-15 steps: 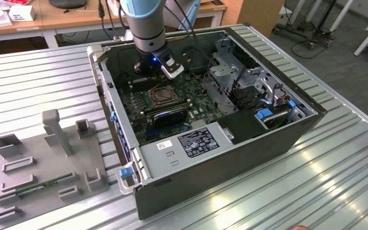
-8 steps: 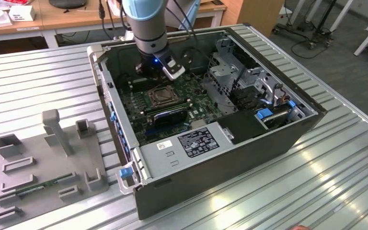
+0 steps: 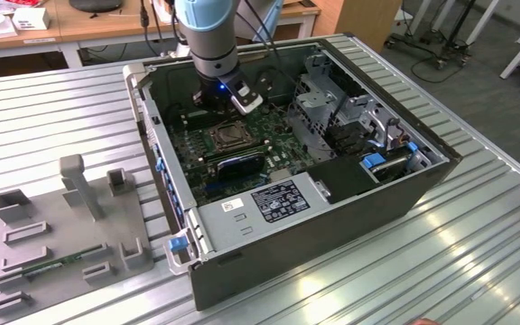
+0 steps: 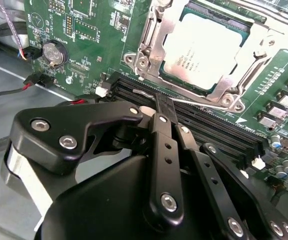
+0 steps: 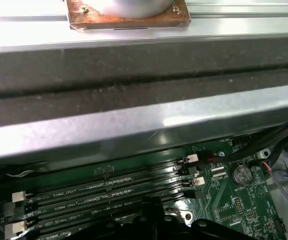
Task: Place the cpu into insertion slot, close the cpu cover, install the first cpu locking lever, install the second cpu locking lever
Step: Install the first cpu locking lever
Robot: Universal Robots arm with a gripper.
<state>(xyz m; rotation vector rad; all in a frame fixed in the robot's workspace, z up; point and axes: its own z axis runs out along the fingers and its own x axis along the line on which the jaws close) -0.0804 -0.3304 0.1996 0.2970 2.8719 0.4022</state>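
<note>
The cpu (image 4: 203,47) lies beneath the cpu cover (image 4: 158,27); press gently with your clenched, empty claw (image 4: 159,106), at its 12 o'clock in the exterior view

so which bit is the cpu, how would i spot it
Inside the open dark grey computer case lies the green motherboard. Next to its long black memory slots is a square silvery metal cover frame. The cpu is the flat, pale metal square showing through that frame's window.
</note>
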